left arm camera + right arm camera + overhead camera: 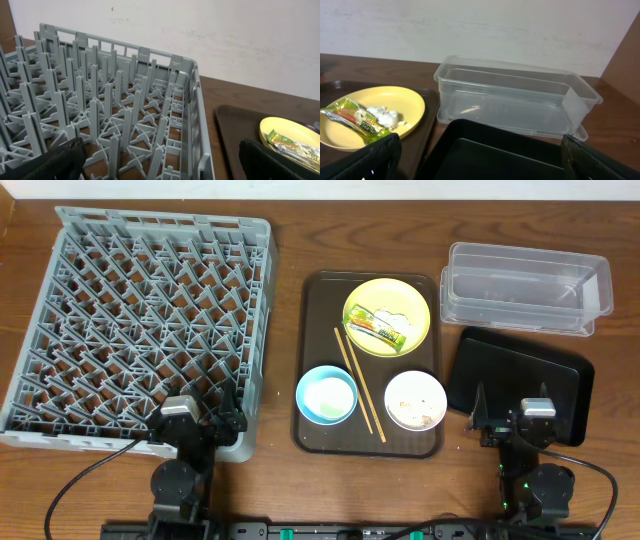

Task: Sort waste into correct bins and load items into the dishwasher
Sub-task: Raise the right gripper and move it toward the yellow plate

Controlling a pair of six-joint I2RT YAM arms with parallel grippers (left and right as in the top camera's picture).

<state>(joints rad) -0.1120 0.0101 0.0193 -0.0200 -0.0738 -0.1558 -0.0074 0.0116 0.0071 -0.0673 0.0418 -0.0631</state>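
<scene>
The grey dishwasher rack (140, 330) fills the left of the table. On the pale yellow plate (410, 302) lie the green-and-yellow wrapper (375, 327) and a white paper scrap (402, 319). Chopsticks (360, 385) lie between the light blue bowl (327, 395) and the white bowl (415, 400), which has rice scraps in it. The clear tub (525, 288) and black tray (520, 375) are at the right. My left gripper (162, 165) hangs open over the rack's near right corner. Over the black tray's near edge my right gripper (482, 162) stands open with nothing in it.
A dark brown serving tray (320, 330) carries the plate, both bowls and the chopsticks between the rack and the bins. Bare wooden table (285, 240) runs along the back. A white wall (480, 25) stands behind the table.
</scene>
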